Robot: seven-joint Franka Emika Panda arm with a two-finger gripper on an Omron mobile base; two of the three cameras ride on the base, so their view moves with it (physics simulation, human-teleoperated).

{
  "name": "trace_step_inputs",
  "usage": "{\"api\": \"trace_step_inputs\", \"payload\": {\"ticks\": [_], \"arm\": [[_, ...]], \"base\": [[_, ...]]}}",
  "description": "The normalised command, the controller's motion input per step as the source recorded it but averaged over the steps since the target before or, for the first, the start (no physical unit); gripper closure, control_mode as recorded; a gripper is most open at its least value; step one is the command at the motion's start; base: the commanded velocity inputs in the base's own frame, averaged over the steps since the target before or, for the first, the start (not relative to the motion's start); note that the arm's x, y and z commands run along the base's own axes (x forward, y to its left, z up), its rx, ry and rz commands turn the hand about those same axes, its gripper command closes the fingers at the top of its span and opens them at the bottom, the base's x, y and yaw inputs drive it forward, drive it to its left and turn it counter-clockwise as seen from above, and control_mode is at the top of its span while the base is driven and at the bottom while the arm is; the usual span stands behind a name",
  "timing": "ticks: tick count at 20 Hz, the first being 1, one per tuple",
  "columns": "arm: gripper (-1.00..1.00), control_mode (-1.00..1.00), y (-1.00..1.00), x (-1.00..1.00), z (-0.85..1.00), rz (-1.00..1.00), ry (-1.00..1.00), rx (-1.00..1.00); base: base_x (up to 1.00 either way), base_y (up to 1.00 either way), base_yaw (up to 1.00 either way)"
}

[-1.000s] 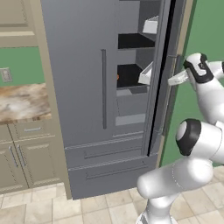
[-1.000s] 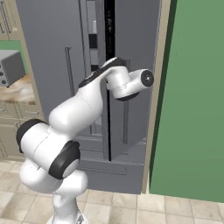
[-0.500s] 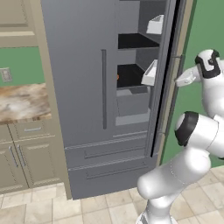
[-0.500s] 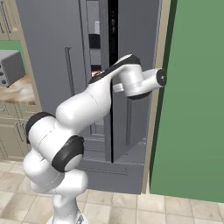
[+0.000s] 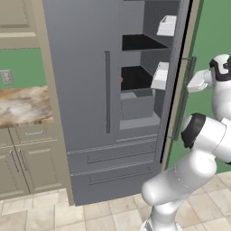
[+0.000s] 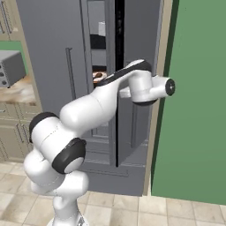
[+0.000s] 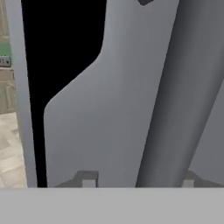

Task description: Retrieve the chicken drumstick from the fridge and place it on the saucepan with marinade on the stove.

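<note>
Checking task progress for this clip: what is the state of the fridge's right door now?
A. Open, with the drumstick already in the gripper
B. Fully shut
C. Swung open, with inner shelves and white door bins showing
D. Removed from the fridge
C: in the left base view the fridge has its right door swung open, exposing dark shelves and white door bins.

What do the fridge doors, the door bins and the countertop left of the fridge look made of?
Fridge: flat matte grey, like painted or brushed metal; no reflections, so plastic is possible. Door bins: plain white, box-shaped, probably plastic. Countertop: mottled brown and white with a soft sheen, suggesting polished stone such as marble or granite.
</note>
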Motion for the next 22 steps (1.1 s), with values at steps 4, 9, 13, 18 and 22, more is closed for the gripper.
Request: {"api": "trace_step_inputs", "payload": {"ticks": [4,9,13,18,22], "arm": [[-1.00,-1.00,-0.13,-0.61,-0.32,-0.17,-0.29,0.00],[-1.00,-1.00,-0.49,-0.76,-0.04,-0.20,-0.19,0.00],[-1.00,-1.00,-0.65,-0.79,0.00,-0.25,-0.11,0.01],[-1.00,-1.00,-0.76,-0.24,-0.09,-0.30,-0.05,0.00],[-1.00,-1.00,-0.66,0.35,-0.22,-0.15,-0.01,0.00]], "base": [[0.00,0.00,0.00],[0.00,0.00,0.00],[0.00,0.00,0.00],[0.00,0.00,0.00],[0.00,0.00,0.00]]}}
